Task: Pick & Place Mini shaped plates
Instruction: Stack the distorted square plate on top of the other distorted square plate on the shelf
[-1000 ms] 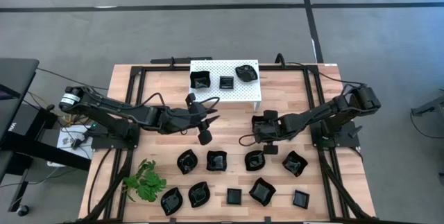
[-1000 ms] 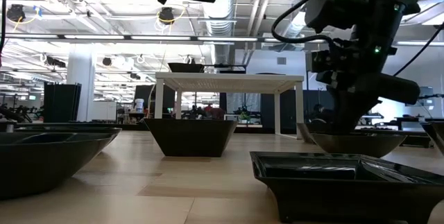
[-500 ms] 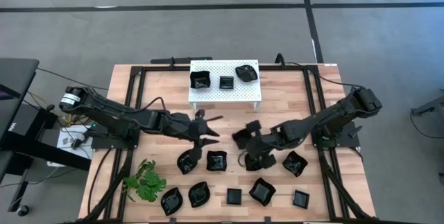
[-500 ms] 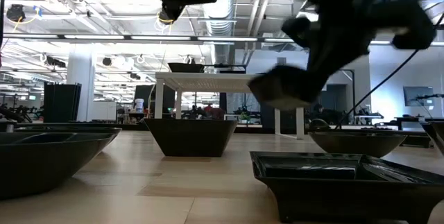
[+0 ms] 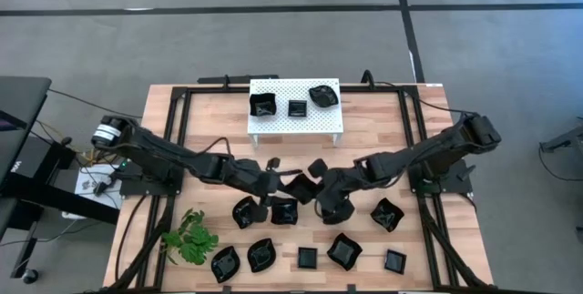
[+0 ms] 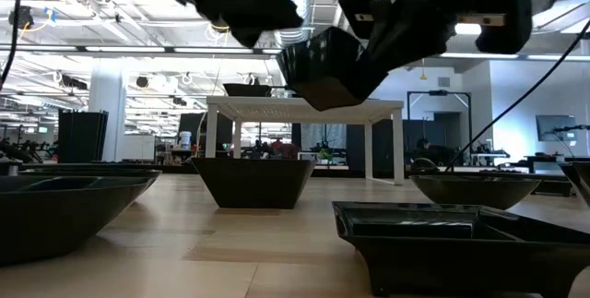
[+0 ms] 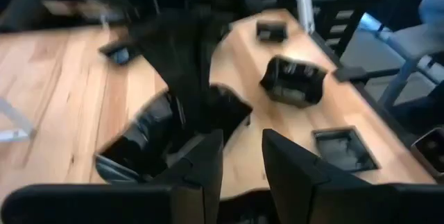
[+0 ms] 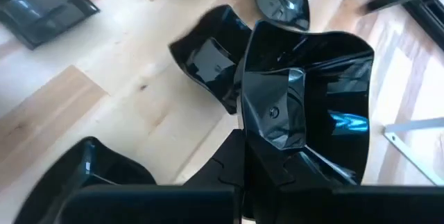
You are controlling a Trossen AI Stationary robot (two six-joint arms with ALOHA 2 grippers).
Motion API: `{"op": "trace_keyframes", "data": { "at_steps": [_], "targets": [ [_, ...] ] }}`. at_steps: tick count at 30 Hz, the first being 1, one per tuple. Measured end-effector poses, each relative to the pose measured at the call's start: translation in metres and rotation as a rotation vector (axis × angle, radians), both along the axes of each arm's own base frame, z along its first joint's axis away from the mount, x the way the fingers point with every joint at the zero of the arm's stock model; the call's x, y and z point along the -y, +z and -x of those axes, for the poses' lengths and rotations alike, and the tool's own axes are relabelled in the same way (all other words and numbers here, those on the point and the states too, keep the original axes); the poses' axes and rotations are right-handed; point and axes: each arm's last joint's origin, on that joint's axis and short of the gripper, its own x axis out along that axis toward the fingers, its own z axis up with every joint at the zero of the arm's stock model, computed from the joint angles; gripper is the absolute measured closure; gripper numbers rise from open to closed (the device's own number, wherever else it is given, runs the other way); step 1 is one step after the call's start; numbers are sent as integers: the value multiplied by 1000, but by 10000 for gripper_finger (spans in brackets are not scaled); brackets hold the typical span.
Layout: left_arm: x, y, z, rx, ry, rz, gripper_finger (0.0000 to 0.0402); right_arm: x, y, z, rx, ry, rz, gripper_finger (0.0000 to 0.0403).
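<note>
Right gripper (image 5: 310,187) pinched shut on a mini shaped plate (image 8: 305,99) lifted above the table's middle rows, left gripper (image 5: 267,191) just beside with fingers (image 7: 201,161) spread, little room between them; both arms moved inward since before.

Both arms reach toward table centre; left gripper (image 5: 271,185) jaws parted, right gripper (image 5: 314,180) jaws clamped.

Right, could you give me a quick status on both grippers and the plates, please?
Right gripper shut on a black plate, lifted above the table. Left gripper open, empty, close beside it. Three plates on the white platform.
</note>
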Motion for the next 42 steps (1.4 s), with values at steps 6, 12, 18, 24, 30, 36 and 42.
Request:
{"op": "trace_keyframes", "data": {
  "at_steps": [6, 12, 18, 24, 30, 36, 42],
  "targets": [
    [-9, -12, -8, -8, 71, -108, 298, 6, 0, -1, -13, 9, -43, 402],
    [-13, -12, -9, -11, 34, -97, 298, 9, 0, -2, -17, 11, -56, 402],
    [-11, -12, -8, -15, 24, -77, 298, 13, 0, -4, -8, 2, -55, 403],
    [-11, -13, -8, -24, 22, -79, 316, 16, 1, -4, -4, -6, -54, 403],
    [-11, -14, -8, -32, 20, -80, 361, 18, 1, -5, 1, 8, -38, 403],
    [-11, -14, -7, -34, 14, -77, 393, 18, 2, -6, 21, 7, -42, 396],
    [-10, -14, -7, -40, 11, -79, 394, 20, 3, -8, 42, -3, -42, 380]
  ]
}}
